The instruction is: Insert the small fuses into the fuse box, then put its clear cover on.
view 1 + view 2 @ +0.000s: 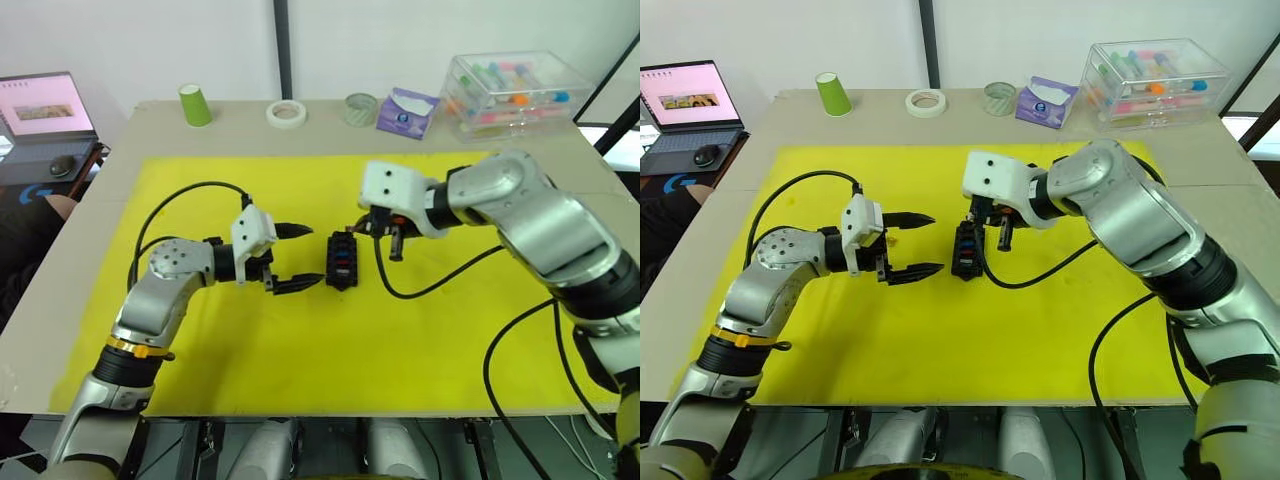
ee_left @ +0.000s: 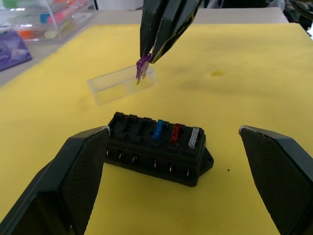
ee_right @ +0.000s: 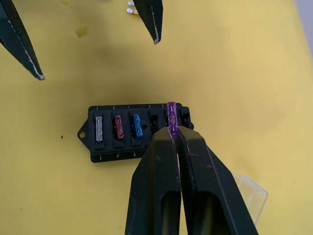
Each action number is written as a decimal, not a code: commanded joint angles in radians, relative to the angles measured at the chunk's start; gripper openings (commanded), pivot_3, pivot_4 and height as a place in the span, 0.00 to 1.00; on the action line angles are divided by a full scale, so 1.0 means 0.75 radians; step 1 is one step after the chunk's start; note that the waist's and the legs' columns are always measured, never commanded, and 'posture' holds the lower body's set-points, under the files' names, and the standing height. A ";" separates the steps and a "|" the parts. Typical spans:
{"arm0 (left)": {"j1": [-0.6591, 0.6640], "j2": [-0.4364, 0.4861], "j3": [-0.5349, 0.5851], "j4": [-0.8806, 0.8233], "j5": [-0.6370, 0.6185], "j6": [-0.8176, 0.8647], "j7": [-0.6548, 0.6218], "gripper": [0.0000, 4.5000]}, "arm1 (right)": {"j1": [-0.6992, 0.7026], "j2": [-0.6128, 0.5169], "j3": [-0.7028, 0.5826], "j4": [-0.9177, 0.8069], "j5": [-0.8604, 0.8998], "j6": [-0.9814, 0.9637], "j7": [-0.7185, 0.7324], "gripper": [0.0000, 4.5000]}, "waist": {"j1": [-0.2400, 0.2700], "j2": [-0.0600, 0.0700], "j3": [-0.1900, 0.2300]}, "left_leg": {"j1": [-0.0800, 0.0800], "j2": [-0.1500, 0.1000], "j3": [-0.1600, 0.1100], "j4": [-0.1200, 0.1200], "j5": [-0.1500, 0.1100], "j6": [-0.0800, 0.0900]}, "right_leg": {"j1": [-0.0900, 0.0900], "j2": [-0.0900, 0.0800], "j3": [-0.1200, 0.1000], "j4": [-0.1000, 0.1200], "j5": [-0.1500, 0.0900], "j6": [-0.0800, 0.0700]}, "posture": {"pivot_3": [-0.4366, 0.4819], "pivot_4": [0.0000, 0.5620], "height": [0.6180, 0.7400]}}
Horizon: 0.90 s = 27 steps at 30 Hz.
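Ridged black fuse box point(image 2: 157, 149) on yellow mat point(image 1: 300, 340); grey, red, blue fuses seated. Right gripper point(image 2: 146, 58) pinches translucent purple fuse point(image 2: 142, 67). Left gripper point(image 1: 295, 257) fingers wide. No legible markings.

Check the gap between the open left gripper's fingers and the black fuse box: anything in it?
Nothing. In the left wrist view, only bare yellow mat separates the left gripper from the black plastic fuse box, which holds blue, red and grey fuses.
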 commanded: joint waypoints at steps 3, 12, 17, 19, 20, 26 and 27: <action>-0.020 -0.038 -0.011 -0.048 0.027 0.035 0.089 0.99 | -0.043 0.034 0.061 0.105 -0.110 -0.119 0.051 0.00 | -0.002 0.000 0.000 | 0.000 0.000 0.000 0.000 0.000 0.000 | 0.000 0.000 0.000 0.000 0.000 0.000 | 0.48 0.27 1.00; -0.022 -0.060 -0.036 -0.047 0.025 0.075 0.096 0.99 | -0.037 0.110 0.055 0.171 -0.158 -0.162 0.082 0.00 | -0.003 0.000 0.000 | 0.000 0.000 0.000 0.000 0.000 0.000 | 0.000 0.000 0.000 0.000 0.000 0.000 | 0.48 0.27 1.00; -0.027 -0.076 -0.035 -0.024 0.014 0.083 0.100 0.99 | -0.043 0.151 0.064 0.191 -0.181 -0.164 0.096 0.00 | -0.001 0.000 0.000 | 0.000 0.000 0.000 0.000 0.000 0.000 | 0.000 0.000 0.000 0.000 0.000 0.000 | 0.48 0.27 1.00; -0.031 -0.081 -0.038 -0.014 0.022 0.074 0.098 0.99 | -0.045 0.159 0.064 0.207 -0.198 -0.174 0.098 0.00 | -0.002 0.000 0.000 | 0.000 0.000 0.000 0.000 0.000 0.000 | 0.000 0.000 0.000 0.000 0.000 0.000 | 0.48 0.27 1.00; -0.032 -0.082 -0.039 -0.010 0.024 0.071 0.098 0.99 | -0.045 0.162 0.064 0.212 -0.204 -0.177 0.100 0.00 | -0.002 0.000 0.000 | 0.000 0.000 0.000 0.000 0.000 0.000 | 0.000 0.000 0.000 0.000 0.000 0.000 | 0.48 0.27 1.00; -0.048 -0.093 -0.034 0.016 0.029 0.069 0.104 0.99 | -0.035 0.176 0.069 0.245 -0.238 -0.208 0.115 0.00 | -0.004 0.000 0.000 | 0.000 0.000 0.000 0.000 0.000 0.000 | 0.000 0.000 0.000 0.000 0.000 0.000 | 0.48 0.27 1.00; -0.049 -0.097 -0.030 0.017 0.023 0.079 0.107 0.99 | -0.032 0.177 0.068 0.249 -0.243 -0.214 0.118 0.00 | -0.003 0.000 0.000 | 0.000 0.000 0.000 0.000 0.000 0.000 | 0.000 0.000 0.000 0.000 0.000 0.000 | 0.48 0.27 1.00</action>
